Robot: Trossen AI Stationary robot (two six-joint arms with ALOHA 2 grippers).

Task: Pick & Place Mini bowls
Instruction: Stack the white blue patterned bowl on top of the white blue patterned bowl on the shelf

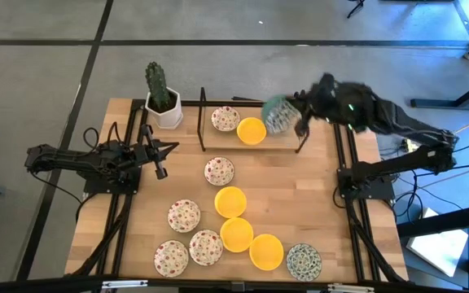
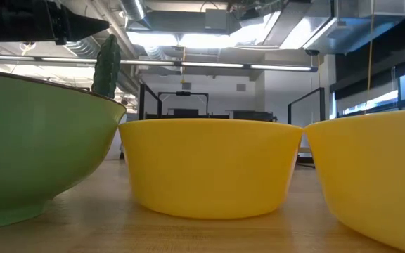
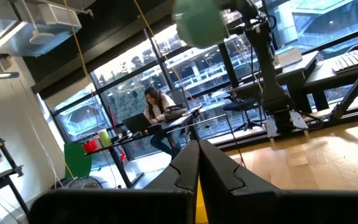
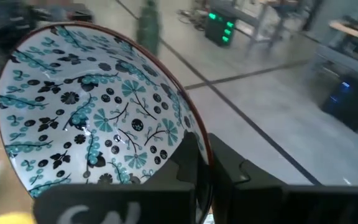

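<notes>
Blue-green patterned bowl (image 4: 98,118) — pinched by right gripper (image 4: 205,163).

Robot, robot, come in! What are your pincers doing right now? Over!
Right pincer shut on blue-green patterned mini bowl, held above rack end. Left pincer shut, empty, waiting at left side. Nothing blocking.

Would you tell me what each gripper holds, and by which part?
Right gripper pinches the blue-green patterned bowl by its rim; left gripper is shut on nothing.
</notes>
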